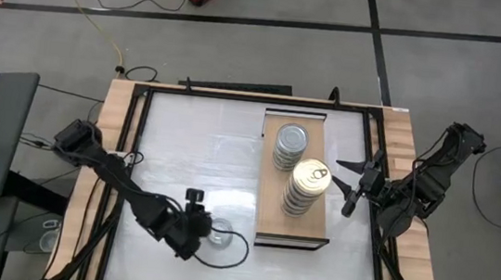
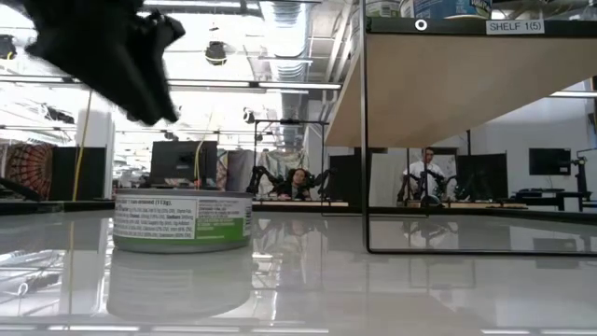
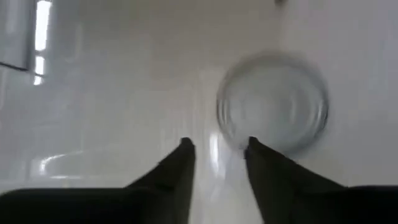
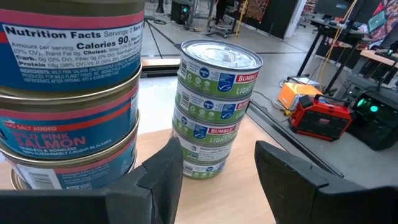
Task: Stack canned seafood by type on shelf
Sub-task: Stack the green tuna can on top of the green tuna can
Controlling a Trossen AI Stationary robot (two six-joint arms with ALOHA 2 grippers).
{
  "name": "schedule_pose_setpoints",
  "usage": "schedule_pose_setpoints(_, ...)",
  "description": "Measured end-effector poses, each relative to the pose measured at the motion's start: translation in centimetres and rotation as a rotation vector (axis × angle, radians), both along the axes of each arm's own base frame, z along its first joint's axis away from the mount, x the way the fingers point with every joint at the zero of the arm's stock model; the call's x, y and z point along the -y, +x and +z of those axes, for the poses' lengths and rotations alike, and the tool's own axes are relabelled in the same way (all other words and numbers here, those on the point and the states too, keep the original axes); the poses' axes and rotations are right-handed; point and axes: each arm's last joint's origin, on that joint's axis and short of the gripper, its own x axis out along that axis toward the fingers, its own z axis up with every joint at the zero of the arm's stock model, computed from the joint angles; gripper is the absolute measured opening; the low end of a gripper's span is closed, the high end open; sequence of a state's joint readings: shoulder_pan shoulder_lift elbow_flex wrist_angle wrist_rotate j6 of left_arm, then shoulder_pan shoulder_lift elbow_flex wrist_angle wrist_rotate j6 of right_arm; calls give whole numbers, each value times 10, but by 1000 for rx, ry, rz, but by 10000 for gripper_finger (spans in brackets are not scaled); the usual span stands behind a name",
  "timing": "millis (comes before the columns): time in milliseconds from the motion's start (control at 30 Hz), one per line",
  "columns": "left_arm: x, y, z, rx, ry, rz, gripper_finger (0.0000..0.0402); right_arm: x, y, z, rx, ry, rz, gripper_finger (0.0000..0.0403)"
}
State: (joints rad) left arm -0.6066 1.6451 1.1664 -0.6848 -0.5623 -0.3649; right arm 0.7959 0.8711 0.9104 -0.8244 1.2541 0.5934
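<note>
A: Canned seafood stands in two stacks on the shelf [image 1: 269, 218], the light-wood board right of centre in the overhead frame. The silver-lidded stack [image 1: 291, 147] is toward the top of the frame; the gold-lidded stack [image 1: 306, 187] is just below it and close beside it.

B: And the loose tin [image 1: 219, 233]?

A: It sits alone on the desk [image 1: 203, 144], lower centre of the overhead frame, well apart from the shelf. At table height it fills the left middle of the frame, showing a green and white label.

B: Where is the left gripper [image 1: 204, 232]?

A: Directly beside that tin, on its left in the overhead frame. In its wrist view the jaws stand narrowly apart with nothing between them, and the silver lid lies just past their tips, upper right of centre. The view is blurred.

B: Does it touch the tin?

A: Cannot tell; the tips look clear of it.

B: The right gripper [image 1: 351, 181]?

A: It hangs at the right edge of the shelf, pointing toward the gold-lidded stack. Its jaws are moderately apart and hold nothing. Its wrist view shows the green-labelled stack centred between them, and the pink salmon tins at the left of the frame.

B: Anything beyond the desk?

A: People sit at benches in the room behind, small at centre of the level view.
</note>
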Motion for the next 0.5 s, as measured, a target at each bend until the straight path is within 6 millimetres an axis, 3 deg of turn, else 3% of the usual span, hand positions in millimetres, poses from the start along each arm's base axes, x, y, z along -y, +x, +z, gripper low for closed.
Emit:
schedule_pose_setpoints(100,1,3,4,129,-52,152,174,-1,1,1,11,10,0,225)
schedule_pose_setpoints(200,-8,9,1,141,-158,259,190,-2,2,3,23,17,4,225)
schedule_pose_setpoints(500,-47,23,-43,85,-429,325,146,-6,1,5,46,42,27,225)
